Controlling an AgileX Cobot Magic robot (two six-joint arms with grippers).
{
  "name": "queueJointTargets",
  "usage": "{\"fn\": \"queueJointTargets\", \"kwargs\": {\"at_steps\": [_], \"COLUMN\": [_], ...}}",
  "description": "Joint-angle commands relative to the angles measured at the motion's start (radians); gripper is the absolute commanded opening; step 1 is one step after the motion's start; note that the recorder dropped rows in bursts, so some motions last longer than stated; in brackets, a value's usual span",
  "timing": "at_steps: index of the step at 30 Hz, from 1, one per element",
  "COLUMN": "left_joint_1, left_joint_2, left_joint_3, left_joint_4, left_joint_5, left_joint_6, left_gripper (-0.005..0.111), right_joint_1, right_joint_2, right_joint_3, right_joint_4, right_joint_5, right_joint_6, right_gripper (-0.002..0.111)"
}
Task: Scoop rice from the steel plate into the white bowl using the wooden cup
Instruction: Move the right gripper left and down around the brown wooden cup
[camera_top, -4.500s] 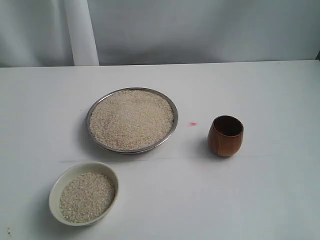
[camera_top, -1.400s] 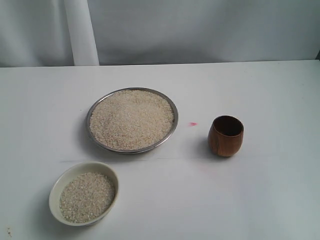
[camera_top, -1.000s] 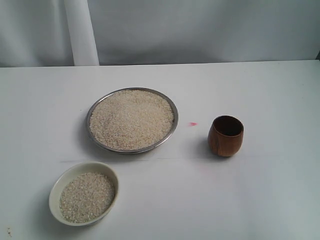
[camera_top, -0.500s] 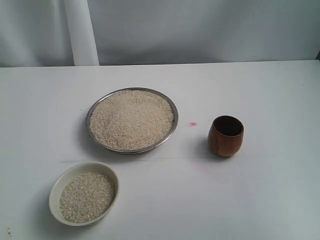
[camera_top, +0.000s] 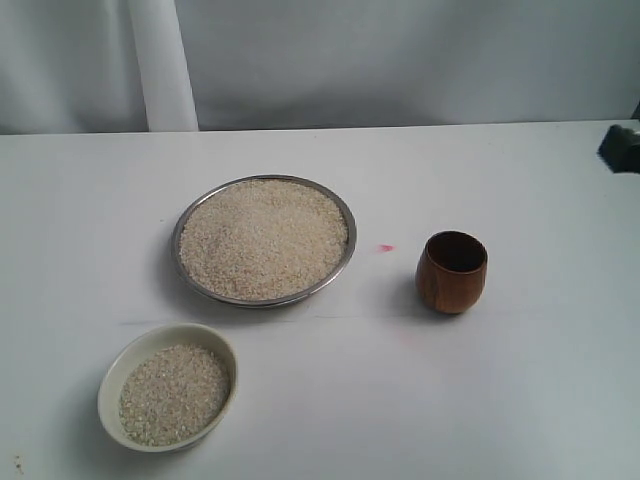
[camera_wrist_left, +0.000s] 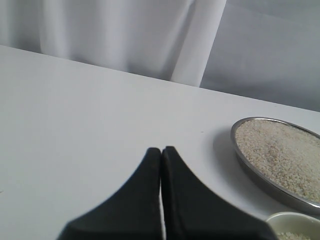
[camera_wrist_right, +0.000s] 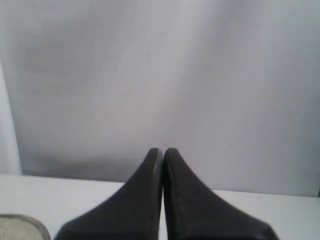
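3 vessels stand apart on the white table (camera_top: 530, 400) in the exterior view: the steel plate (camera_top: 176, 243) near the middle, heaped across with rice (camera_top: 263, 238); the white bowl (camera_top: 118, 368) nearer the camera and to the left, also holding rice; and the wooden cup (camera_top: 451, 272) upright to the right of the plate, its dark inside showing no grains. 1 small pink mark (camera_top: 385, 247) lies on the table between plate and cup. 1 dark machine part (camera_top: 622, 148) juts in at the right edge, well apart from the cup; what it is cannot be told. In the left wrist view the left gripper (camera_wrist_left: 161, 150) has its 2 black fingers pressed together with nothing between them, above bare table, with the plate's rim and a sliver of the bowl off to one side. In the right wrist view the right gripper (camera_wrist_right: 162, 151) is likewise pressed together and empty, pointing toward the pale curtain (camera_wrist_right: 160, 75), with only an edge of the plate in the corner.
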Motion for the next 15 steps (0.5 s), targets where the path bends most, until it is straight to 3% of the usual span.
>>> {"fn": "queueJointTargets", "kwargs": {"at_steps": [1, 5, 7, 9, 15], "left_joint_1": [-0.003, -0.003, -0.003, -0.003, -0.003], "left_joint_2": [0.0, 0.0, 0.0, 0.0, 0.0], "left_joint_3": [0.002, 0.002, 0.002, 0.002, 0.002], "left_joint_4": [-0.006, -0.006, -0.006, -0.006, -0.006], "left_joint_5": [-0.008, -0.008, -0.008, -0.008, -0.008], "left_joint_6": [-0.001, -0.001, -0.001, -0.001, -0.001], "left_gripper": [0.0, 0.0, 0.0, 0.0, 0.0], "right_joint_1": [0.111, 0.151, 0.151, 0.151, 0.151], "right_joint_2": [0.074, 0.154, 0.177, 0.195, 0.21], "right_joint_3": [-0.009, -0.011, -0.011, -0.011, -0.011], "right_joint_4": [0.099, 0.152, 0.169, 0.176, 0.1], "right_joint_5": [0.01, 0.004, 0.004, 0.004, 0.026], "right_joint_6": [-0.159, -0.221, -0.186, -0.129, -0.058], "right_gripper": [0.012, 0.046, 0.064, 0.076, 0.084]}}
